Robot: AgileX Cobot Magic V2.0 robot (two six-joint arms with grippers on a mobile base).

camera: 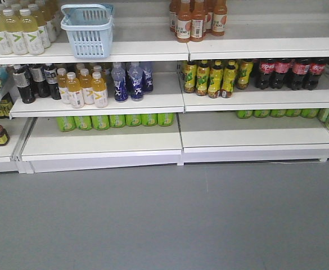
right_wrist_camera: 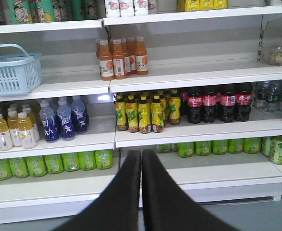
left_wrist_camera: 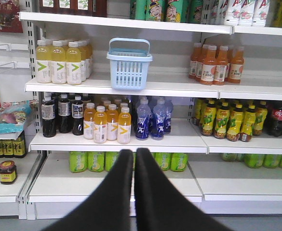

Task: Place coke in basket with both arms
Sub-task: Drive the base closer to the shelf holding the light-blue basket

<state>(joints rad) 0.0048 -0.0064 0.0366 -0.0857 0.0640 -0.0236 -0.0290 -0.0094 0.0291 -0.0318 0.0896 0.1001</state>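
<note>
Several coke bottles with red labels (camera: 281, 72) stand in a row at the right of the middle shelf; they also show in the right wrist view (right_wrist_camera: 209, 103) and at the right edge of the left wrist view (left_wrist_camera: 278, 117). The pale blue basket (camera: 88, 30) stands on the upper shelf at the left, also in the left wrist view (left_wrist_camera: 129, 64) and the right wrist view (right_wrist_camera: 13, 70). My left gripper (left_wrist_camera: 134, 153) is shut and empty, well back from the shelves. My right gripper (right_wrist_camera: 141, 154) is shut and empty, also held back. Neither arm shows in the front view.
Yellow drink bottles (camera: 18, 31) stand left of the basket, orange bottles (camera: 197, 19) at the upper right. Dark grey-labelled bottles (camera: 35, 80), orange-yellow bottles (camera: 84, 87), blue bottles (camera: 130, 80) and yellow-green bottles (camera: 215, 77) fill the middle shelf. Green bottles (camera: 115, 120) lie below. Grey floor (camera: 164, 219) in front.
</note>
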